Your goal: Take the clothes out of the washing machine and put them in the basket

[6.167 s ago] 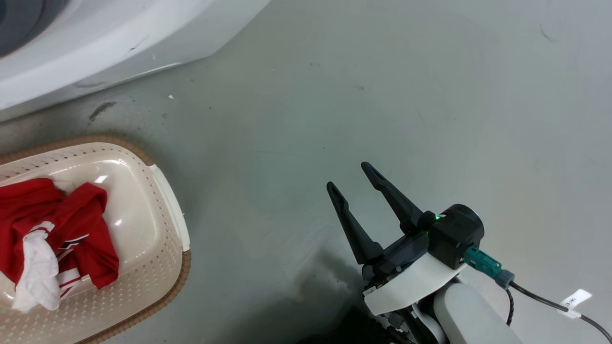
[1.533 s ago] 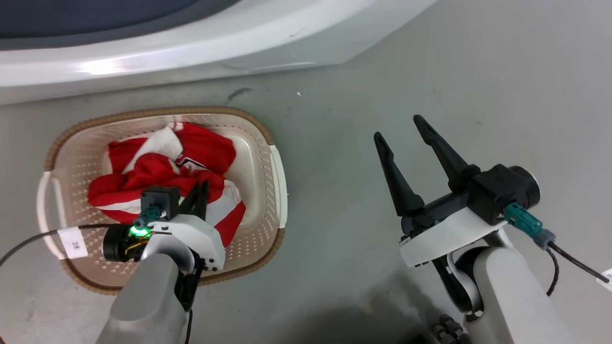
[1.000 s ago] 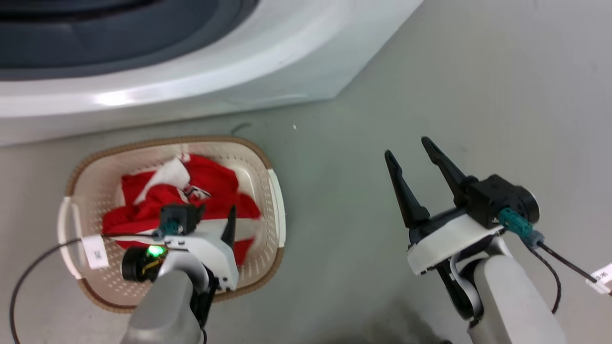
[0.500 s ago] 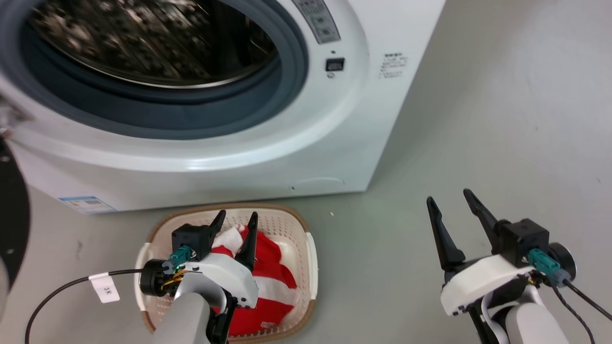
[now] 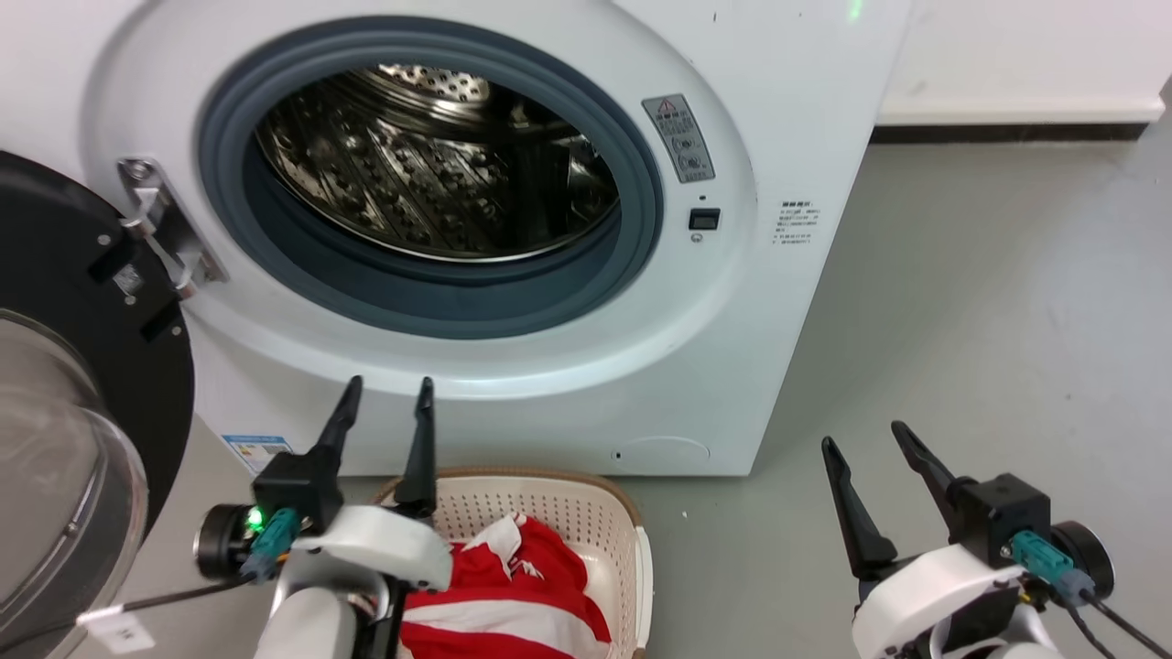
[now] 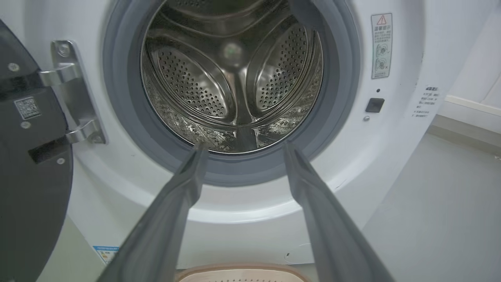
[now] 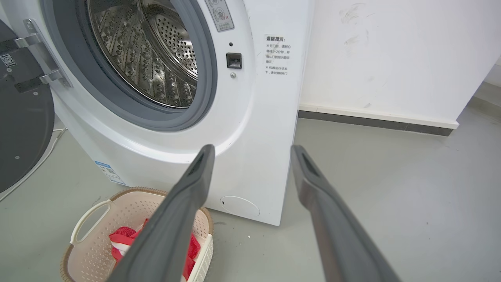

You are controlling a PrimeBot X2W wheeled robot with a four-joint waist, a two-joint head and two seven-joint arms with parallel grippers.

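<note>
Clothes (image 5: 531, 586) sit in basket (image 5: 586, 513), just below left gripper (image 5: 389, 382), whose jaws are spread wide. Washing machine (image 5: 778, 302) door (image 5: 55, 366) swung wide, steel drum (image 5: 430, 174) straight ahead of them. Right gripper (image 5: 863, 434) spread too, basket to its left.

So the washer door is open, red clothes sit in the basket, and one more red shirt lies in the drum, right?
Not quite: the drum looks bare steel in the left wrist view, no shirt. The door is open and the red clothes are in the basket.
</note>
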